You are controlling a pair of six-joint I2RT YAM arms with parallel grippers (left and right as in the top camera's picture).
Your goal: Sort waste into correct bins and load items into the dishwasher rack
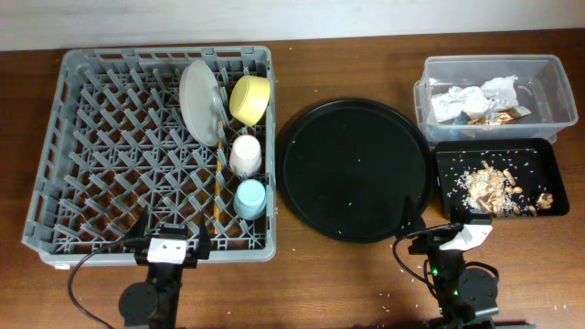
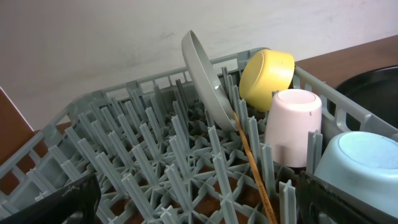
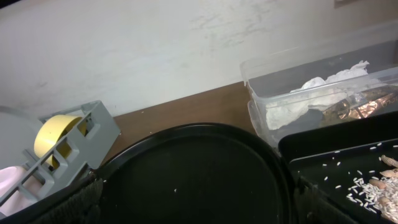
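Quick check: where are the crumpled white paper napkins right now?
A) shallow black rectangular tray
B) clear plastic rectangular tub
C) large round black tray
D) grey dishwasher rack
B: the crumpled white paper napkins lie inside the clear plastic rectangular tub beside the small brown-gold wrapper, while the shallow black rectangular tray holds crumbly beige food scraps.

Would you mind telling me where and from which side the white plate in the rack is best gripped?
Probably its top rim, coming from above: the white plate stands on edge, leaning, among the pegs of the rack, so only that upper rim is free. One finger on each face; the yellow bowl crowds one side.
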